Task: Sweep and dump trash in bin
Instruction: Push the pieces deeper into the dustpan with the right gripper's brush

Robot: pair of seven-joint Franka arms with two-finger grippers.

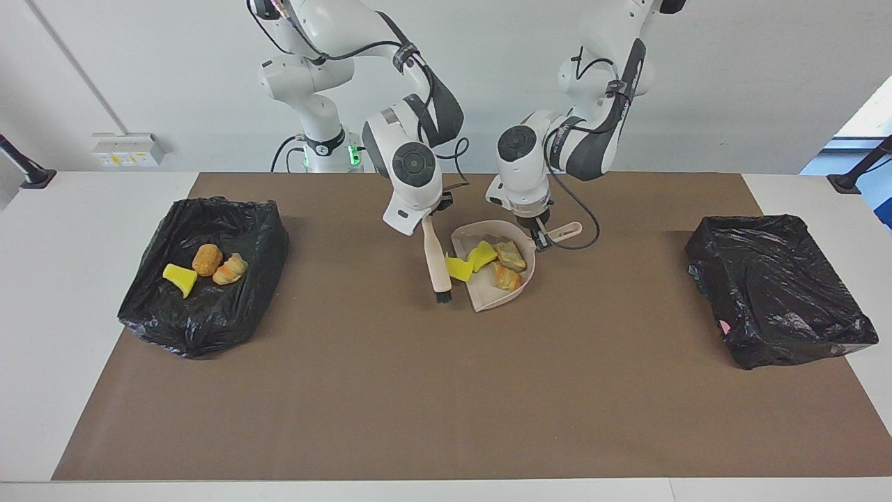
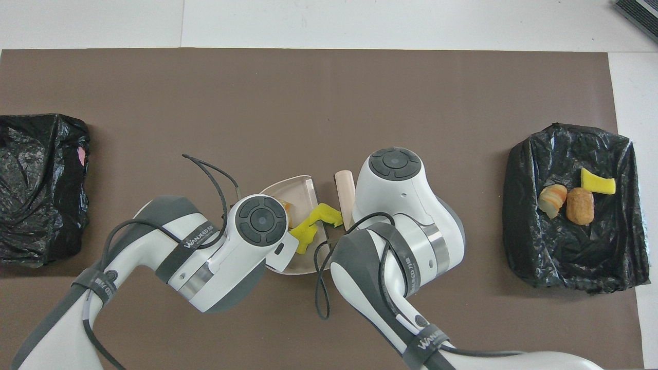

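Facing view shows both arms low over the middle of the brown mat [image 1: 446,390] on the bench [image 1: 83,223]. The right gripper [image 1: 426,222] has its fingers clamped on the brush [image 1: 437,261]. The brush hangs tip down, with its dark bristles just beside the open edge of the dustpan [image 1: 498,296]. The left gripper [image 1: 540,240] has its fingers clamped on the dustpan's handle [image 1: 566,229]. Four bits of trash [image 1: 488,261] are with the dustpan: two bread bits lie in it, and two yellow bits sit at its edge by the brush. Three more bits lie in the black bin [image 1: 202,275] at the right arm's end. Another black bin [image 1: 777,289] sits at the left arm's end.
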